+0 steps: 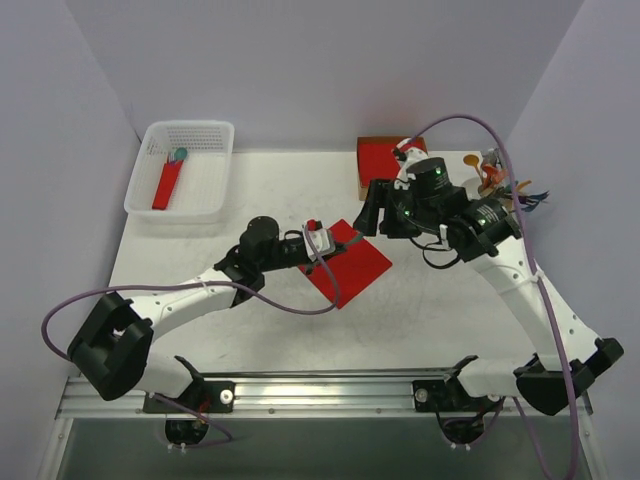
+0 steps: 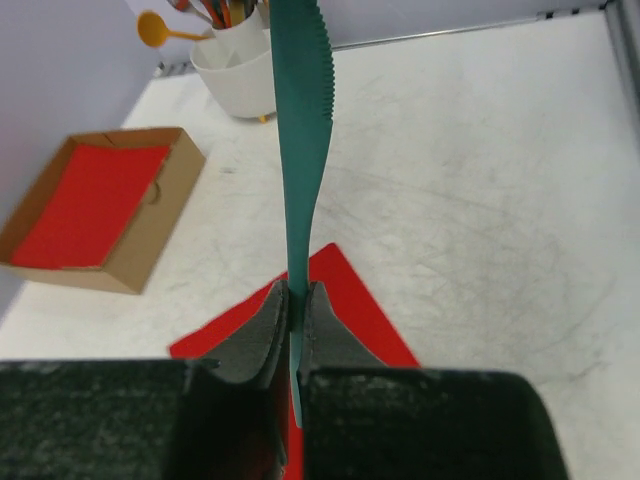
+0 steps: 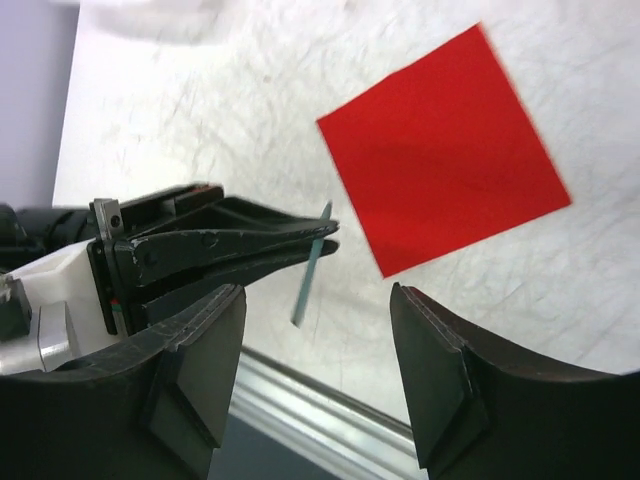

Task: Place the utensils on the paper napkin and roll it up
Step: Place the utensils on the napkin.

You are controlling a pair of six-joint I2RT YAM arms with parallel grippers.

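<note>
At left, our left tool (image 2: 298, 310) is clamped on the handle end of a teal knife (image 2: 305, 130). The serrated blade stands out past the fingers, over one corner of the red paper napkin (image 1: 360, 265), which lies flat on the surface (image 1: 430, 310). The knife looks like light, stiff, slick plastic, best gripped low on its handle. The napkin is thin and tears easily, so we would pinch it at a corner. At right, our right tool (image 3: 318, 330) stands apart, holding nothing.
</note>
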